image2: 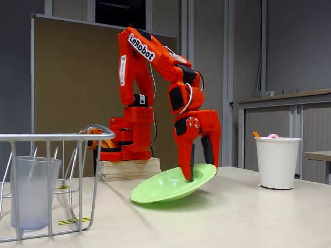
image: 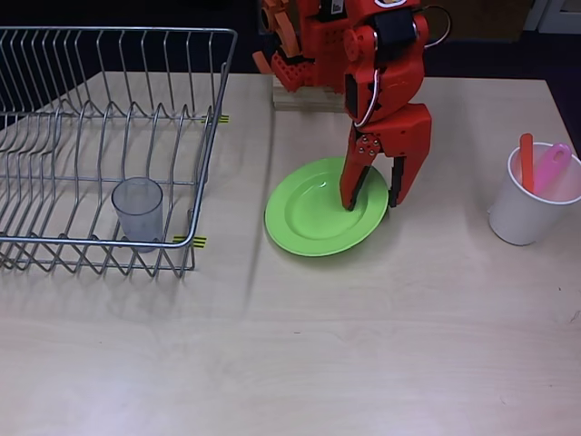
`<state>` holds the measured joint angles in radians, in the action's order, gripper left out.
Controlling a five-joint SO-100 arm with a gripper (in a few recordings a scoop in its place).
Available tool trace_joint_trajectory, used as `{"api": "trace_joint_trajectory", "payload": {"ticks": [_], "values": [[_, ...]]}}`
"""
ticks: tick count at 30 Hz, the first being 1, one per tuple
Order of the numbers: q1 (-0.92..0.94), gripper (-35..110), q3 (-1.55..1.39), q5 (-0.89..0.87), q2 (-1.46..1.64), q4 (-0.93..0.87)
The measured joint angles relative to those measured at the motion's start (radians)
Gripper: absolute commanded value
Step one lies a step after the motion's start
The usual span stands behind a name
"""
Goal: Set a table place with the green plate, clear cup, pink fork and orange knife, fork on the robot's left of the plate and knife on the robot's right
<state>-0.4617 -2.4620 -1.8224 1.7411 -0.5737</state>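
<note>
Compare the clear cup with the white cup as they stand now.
The clear cup is translucent grey, the white cup opaque. The clear cup stands inside the wire dish rack; the white cup stands on the bare table. The clear cup looks empty; the white cup holds orange and pink utensils. Both stand upright.

From my feed I see a pale wood-grain counter [image2: 248,217]. Far behind it stands a brown partition board [image2: 72,88], with grey wall panels [image2: 295,46] to the right and a grey cabinet [image2: 289,134] under a ledge.
</note>
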Motion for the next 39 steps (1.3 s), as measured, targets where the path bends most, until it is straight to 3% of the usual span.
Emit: {"api": "trace_joint_trajectory", "payload": {"ticks": [20,30,39], "values": [[-0.018,28,0.143,0.097,-0.156,0.123],[0.017,27,0.252,0.256,-0.049,-0.092],[0.276,28,0.497,0.509,0.160,-0.434]]}}
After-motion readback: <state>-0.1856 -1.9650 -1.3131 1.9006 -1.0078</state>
